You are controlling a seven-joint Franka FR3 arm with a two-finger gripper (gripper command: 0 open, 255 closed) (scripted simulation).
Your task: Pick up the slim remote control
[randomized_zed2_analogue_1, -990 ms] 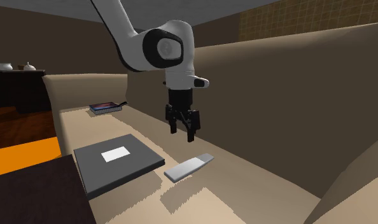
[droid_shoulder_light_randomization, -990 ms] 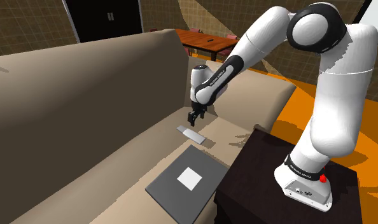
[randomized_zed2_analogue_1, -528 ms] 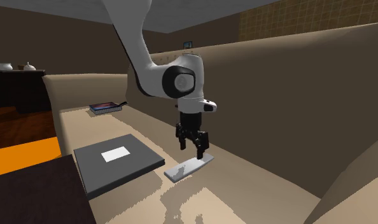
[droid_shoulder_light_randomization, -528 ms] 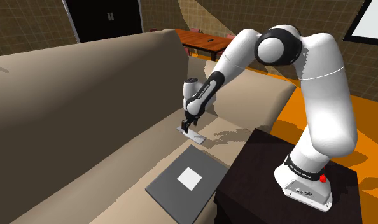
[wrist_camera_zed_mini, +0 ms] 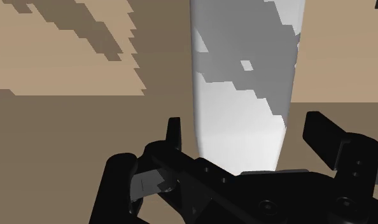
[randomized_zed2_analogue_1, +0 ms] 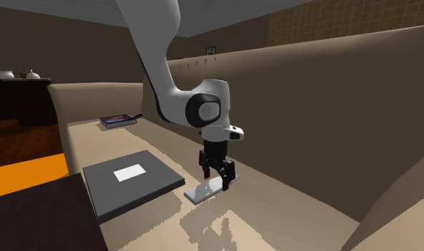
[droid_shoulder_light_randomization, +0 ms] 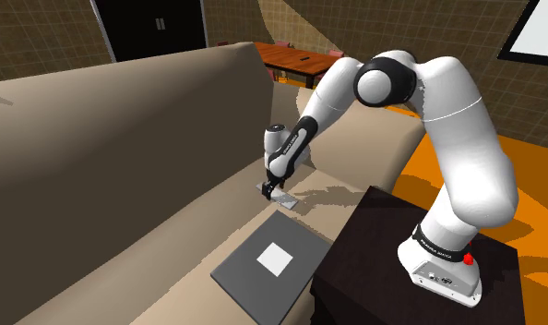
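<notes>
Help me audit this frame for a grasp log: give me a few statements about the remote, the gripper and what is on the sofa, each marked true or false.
1. The slim remote lies flat on the sofa seat. True.
2. The gripper has shut on the remote and lifted it. False: in the wrist view its fingers stand apart on either side of the remote, which lies on the seat.
3. A dark grey slab with a white rectangle on it lies on the same seat. True.
4. The remote rests on top of that slab. False: it lies on the bare cushion beside it.
</notes>
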